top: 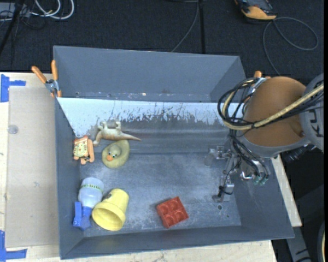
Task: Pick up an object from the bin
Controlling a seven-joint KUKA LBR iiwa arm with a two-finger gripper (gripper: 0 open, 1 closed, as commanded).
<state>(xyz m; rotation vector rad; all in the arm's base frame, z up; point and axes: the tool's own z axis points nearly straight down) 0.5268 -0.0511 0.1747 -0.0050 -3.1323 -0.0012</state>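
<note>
Hanging low over bare floor at the right side of the bin point(153, 75), the gripper point(225, 192) has nothing visible in it, and whether it is spread or pressed together I cannot tell. The nearest thing is a red toy brick point(171, 212), to the gripper's left and slightly nearer, lying flat and alone with its edges askew to the walls. A yellow cup point(111, 210) on its side, a rubber duck point(115, 155) and other small toys sit well apart along the left wall. Judging by this, a leftward shift would precede any grasp.
</note>
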